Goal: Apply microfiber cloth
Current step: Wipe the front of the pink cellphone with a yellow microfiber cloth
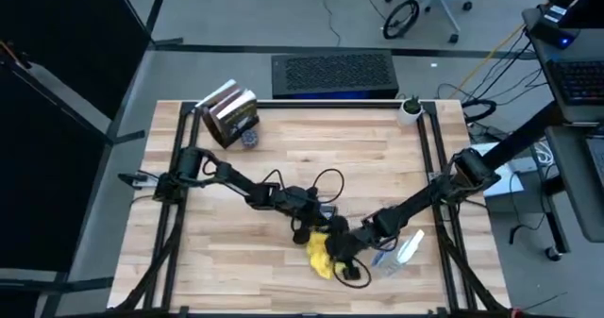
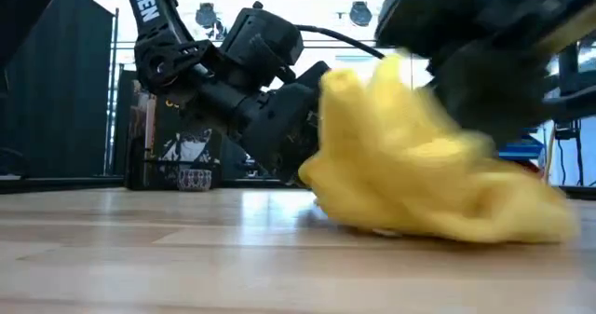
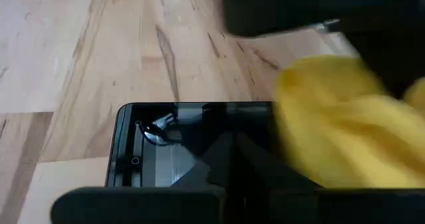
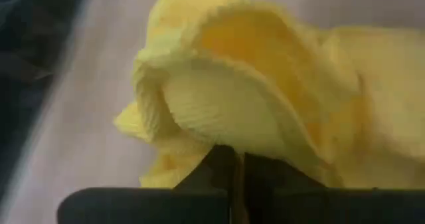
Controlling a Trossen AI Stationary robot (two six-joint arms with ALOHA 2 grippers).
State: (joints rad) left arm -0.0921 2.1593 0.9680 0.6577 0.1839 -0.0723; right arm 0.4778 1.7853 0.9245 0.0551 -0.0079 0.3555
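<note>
A dark smartphone [image 3: 179,144] lies flat on the wooden table [image 1: 236,261], near the middle front. My left gripper [image 3: 232,141] is shut, with its fingertips on the phone's screen. The yellow microfiber cloth [image 1: 321,255] is bunched up. It lies over one end of the phone [image 3: 345,131] and rests on the table [image 2: 438,211]. My right gripper [image 4: 236,159] comes in from the right and is shut on the cloth. My left gripper has its shut fingers [image 3: 232,151] on the phone's screen [image 3: 199,134], slanting down from the table's left. The phone lies flat on the table. My right gripper pinches a bunched fold of the cloth [image 4: 226,127] between its two fingers, several layers thick. The cloth spreads beyond the fingers, its lower part on the table and the phone.
A clear spray bottle [image 1: 404,250] lies just right of the cloth. A stack of books [image 1: 229,115] stands at the far left and a small white pot [image 1: 410,108] at the far right. Black cables [image 1: 326,181] loop behind the grippers.
</note>
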